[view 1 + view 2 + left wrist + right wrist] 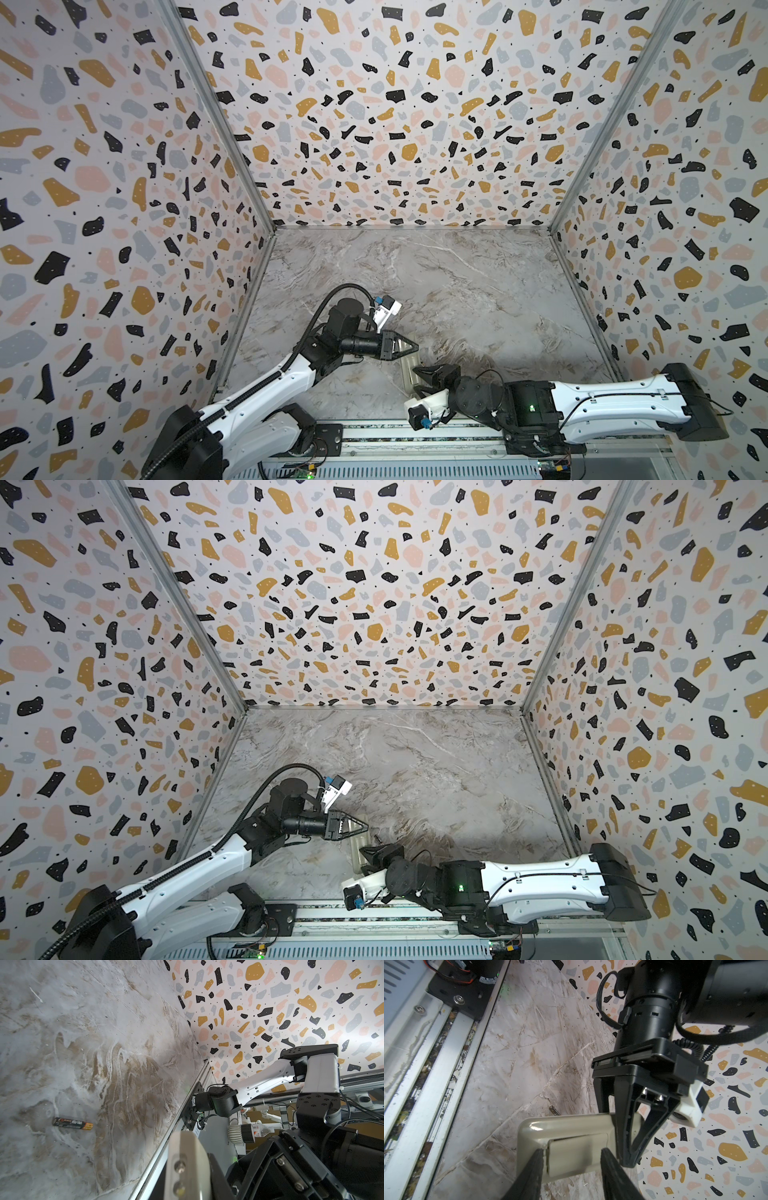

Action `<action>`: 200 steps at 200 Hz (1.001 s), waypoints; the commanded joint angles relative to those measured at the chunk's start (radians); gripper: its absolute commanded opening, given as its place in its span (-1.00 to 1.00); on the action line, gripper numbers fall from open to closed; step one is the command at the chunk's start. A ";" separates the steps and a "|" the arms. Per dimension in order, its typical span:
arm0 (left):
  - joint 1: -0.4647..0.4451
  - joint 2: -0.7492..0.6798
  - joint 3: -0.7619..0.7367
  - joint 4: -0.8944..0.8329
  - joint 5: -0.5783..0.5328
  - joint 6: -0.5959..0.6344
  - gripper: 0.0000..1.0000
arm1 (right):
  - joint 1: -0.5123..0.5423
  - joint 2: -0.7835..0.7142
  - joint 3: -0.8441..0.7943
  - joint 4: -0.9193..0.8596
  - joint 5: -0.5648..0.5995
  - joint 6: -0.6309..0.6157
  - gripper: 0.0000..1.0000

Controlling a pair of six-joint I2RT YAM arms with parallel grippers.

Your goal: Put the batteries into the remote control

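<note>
Evidently you're not finished: one battery (72, 1123) lies loose on the table (478, 282), apart from the remote (571, 1136). Your right gripper (572, 1154) is partly open at the remote, over a seated-looking cover. Your left gripper (631, 1159) is clenched against its far end. The second battery isn't visible.

Light is even and fairly bright in both top views, falling from above, so the arms cast only soft shadows on the marble tabletop (457, 282). Wall lines bow outward at the edges (wide-angle distortion). In the left wrist view a pale patch of glare washes the patterned wall (207, 1028), and the nearest finger (185, 1167) is blurred. In the right wrist view the remote control (571, 1132) shows a small highlight, with the closest fingers (531, 1172) out of focus.
</note>
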 commanded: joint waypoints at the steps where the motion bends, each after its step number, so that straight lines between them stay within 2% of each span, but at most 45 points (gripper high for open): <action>1: -0.005 0.003 0.010 -0.002 0.040 0.015 -1.00 | -0.001 -0.039 0.006 0.049 0.051 -0.001 -0.06; 112: -0.005 0.003 0.020 -0.008 0.041 0.018 -1.00 | 0.000 -0.035 0.006 0.050 0.051 -0.001 -0.05; 200: -0.005 0.006 0.048 -0.035 0.026 0.031 -1.00 | -0.001 -0.019 0.010 0.034 0.036 0.005 0.18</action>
